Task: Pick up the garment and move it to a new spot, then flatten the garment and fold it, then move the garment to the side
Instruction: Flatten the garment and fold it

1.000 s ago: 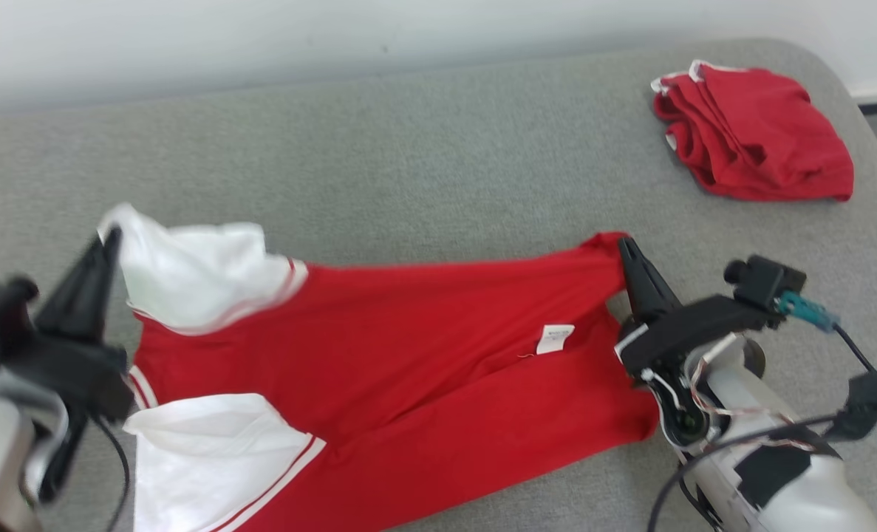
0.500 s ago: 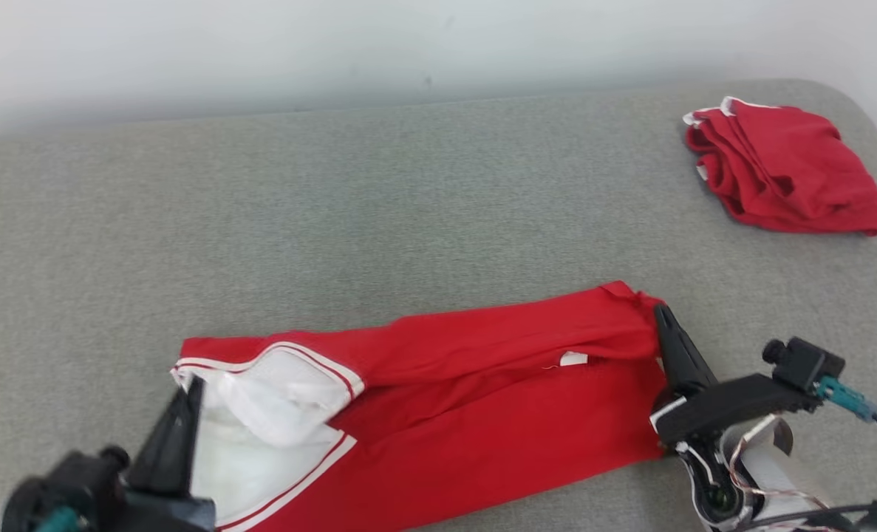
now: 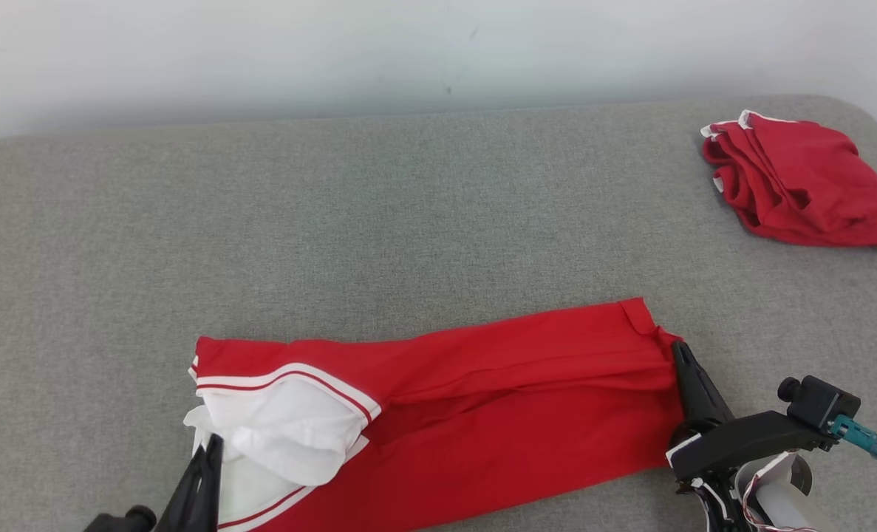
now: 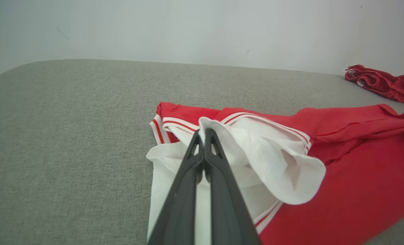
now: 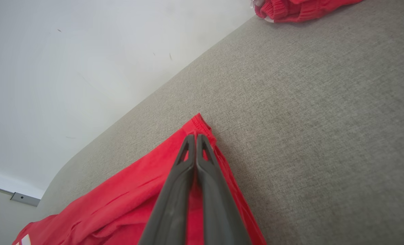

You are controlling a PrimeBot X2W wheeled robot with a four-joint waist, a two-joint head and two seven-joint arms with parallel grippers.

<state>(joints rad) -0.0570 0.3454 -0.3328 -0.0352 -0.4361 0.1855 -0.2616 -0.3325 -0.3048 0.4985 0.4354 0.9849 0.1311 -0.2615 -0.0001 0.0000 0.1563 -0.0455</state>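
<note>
The left gripper is pressed together on a white fold of the garment, and the right gripper pinches the red hem corner at the opposite end. Between them the garment lies stretched along the near part of the grey counter, doubled lengthwise, its white end bunched. To fold well, I judge both arms should lower evenly, hold the cloth taut, and let go only once edges align. A second red garment lies well apart.

Grey woven-fabric surface, corners rounded, evenly lit. Behind its far edge, plain pale wall, faintly scuffed. Past its corner, low grey skirting strip.
</note>
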